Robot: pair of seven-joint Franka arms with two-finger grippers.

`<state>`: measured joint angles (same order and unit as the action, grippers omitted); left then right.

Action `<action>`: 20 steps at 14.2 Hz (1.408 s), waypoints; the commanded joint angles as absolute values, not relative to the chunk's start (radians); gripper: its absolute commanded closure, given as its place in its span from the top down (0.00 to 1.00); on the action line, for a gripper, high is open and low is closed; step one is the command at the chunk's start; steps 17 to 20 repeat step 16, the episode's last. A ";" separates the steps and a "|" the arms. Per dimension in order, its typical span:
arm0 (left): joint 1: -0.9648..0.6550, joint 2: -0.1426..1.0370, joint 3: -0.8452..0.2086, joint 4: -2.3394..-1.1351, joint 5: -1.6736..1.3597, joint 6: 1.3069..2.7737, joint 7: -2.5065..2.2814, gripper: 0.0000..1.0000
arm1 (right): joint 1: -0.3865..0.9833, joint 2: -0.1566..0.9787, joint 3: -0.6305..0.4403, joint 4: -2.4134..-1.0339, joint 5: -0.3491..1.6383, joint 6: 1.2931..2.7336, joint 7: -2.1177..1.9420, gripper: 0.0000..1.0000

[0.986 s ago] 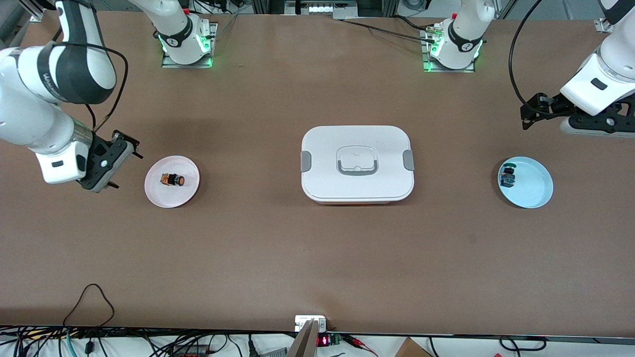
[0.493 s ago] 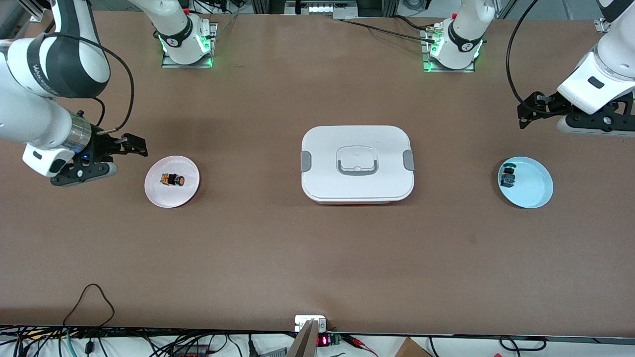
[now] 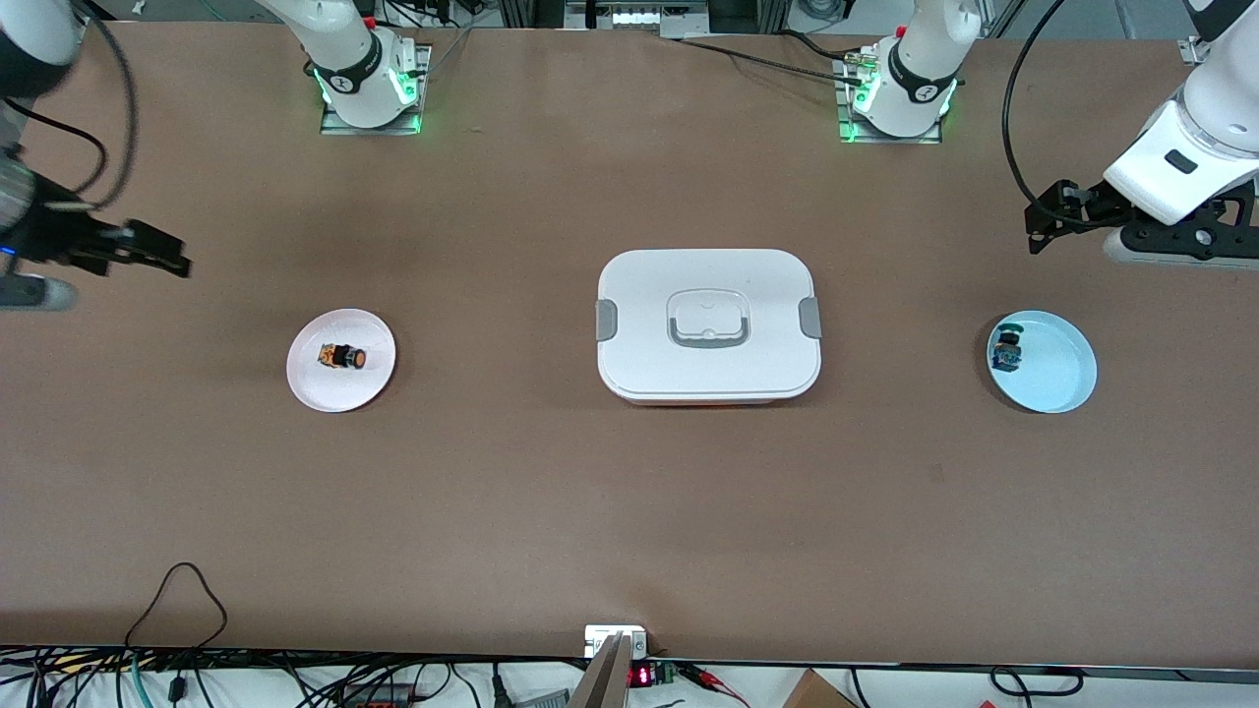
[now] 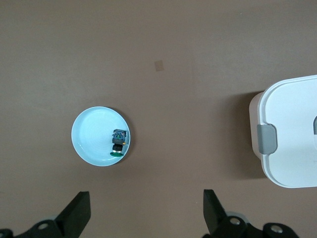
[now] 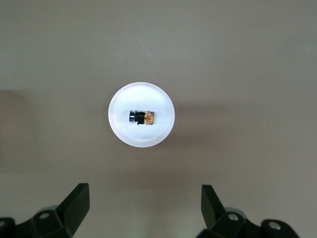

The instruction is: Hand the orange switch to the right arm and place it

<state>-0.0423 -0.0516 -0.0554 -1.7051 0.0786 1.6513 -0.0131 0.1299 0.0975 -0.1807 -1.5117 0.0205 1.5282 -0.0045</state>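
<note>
The brown table (image 3: 629, 511) carries one white lidded box (image 3: 708, 326) at its middle, with one plate toward each end. The pale pink plate (image 3: 340, 388) lies toward the right arm's end and the light blue plate (image 3: 1057, 388) toward the left arm's end, each well apart from the box.

Two arms work here. The right gripper (image 3: 148, 248) hangs over bare table beside the pink plate, farther from the front camera than the plate, and in its wrist view its two black fingers (image 5: 74, 206) stand wide apart with nothing between them. The left gripper (image 3: 1045, 221) hovers over the table near the blue plate, and its fingers (image 4: 77, 215) are likewise spread and empty; this arm appears to wait.

One orange switch (image 3: 341, 357) lies on its side in the pink plate, about at its centre, its long axis running along the table's length with the orange cap pointing toward the box. One green-capped switch (image 3: 1006, 349) lies in the blue plate close to the rim, and it is not the task's thing.

The right gripper is by far the nearer to the orange switch; the left gripper is at the table's opposite end. In the right wrist view the switch (image 5: 141, 117) sits ahead of the open fingers, roughly centred between them, its axis running in line with the gap from one finger to the other
</note>
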 commanded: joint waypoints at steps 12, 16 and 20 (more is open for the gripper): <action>-0.048 -0.034 -0.052 -1.674 0.066 1.623 -0.021 1.00 | 0.130 0.028 -0.201 -1.591 0.002 1.516 -0.006 1.00; -0.048 -0.034 -0.052 -1.674 0.066 1.623 -0.021 1.00 | 0.127 0.029 -0.202 -1.588 0.006 1.516 -0.006 1.00; -0.048 -0.034 -0.052 -1.674 0.066 1.623 -0.021 1.00 | 0.127 0.029 -0.202 -1.588 0.006 1.516 -0.006 1.00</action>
